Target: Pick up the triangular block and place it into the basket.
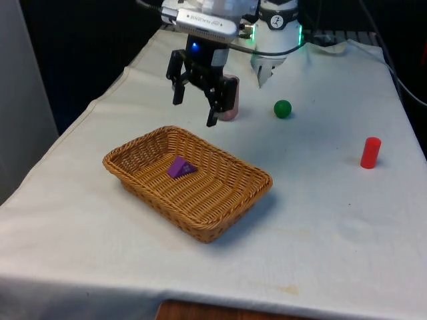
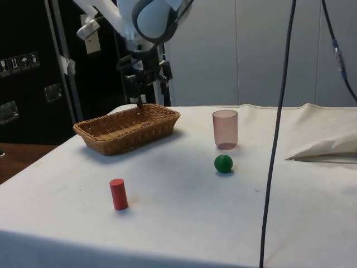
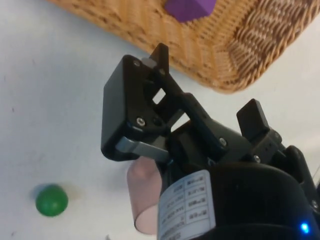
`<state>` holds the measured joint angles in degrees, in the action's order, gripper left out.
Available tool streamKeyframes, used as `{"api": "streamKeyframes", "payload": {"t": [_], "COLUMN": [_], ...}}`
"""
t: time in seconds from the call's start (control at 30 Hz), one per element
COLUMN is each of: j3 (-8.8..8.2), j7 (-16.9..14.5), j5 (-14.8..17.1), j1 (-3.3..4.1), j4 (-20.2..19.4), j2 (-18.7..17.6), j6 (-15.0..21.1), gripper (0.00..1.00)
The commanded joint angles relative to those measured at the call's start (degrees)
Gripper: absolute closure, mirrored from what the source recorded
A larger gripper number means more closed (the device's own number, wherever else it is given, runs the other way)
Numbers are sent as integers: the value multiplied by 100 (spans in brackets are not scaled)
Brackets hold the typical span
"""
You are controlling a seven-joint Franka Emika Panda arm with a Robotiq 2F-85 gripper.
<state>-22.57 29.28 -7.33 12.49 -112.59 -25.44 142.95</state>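
Overhead, claw (image 1: pixel 195 101) released, empty, above basket (image 1: pixel 230 193) rim, purple triangular block (image 1: pixel 180 167) inside, cropped in wrist view

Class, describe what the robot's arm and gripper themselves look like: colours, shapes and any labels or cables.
The arm is white with rounded joint housings. The gripper is black, with two angular fingers fastened by small screws, and its body carries a white printed label. A dark cable hangs in the side view's foreground.
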Motion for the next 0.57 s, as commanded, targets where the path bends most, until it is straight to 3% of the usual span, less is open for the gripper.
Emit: {"api": "streamKeyframes", "payload": {"t": [0.0, 0.17, 0.43, 0.53], "j3": [0, 17, 34, 6], "j7": [-11, -109, -178, -126], "j5": [-11, -11, 86, 29], "j1": [6, 23, 0, 29], "j4": [-40, -304, -573, -550], "j2": [57, 395, 584, 561], "j6": [-29, -166, -92, -132], "gripper": [0, 0, 0, 0]}}
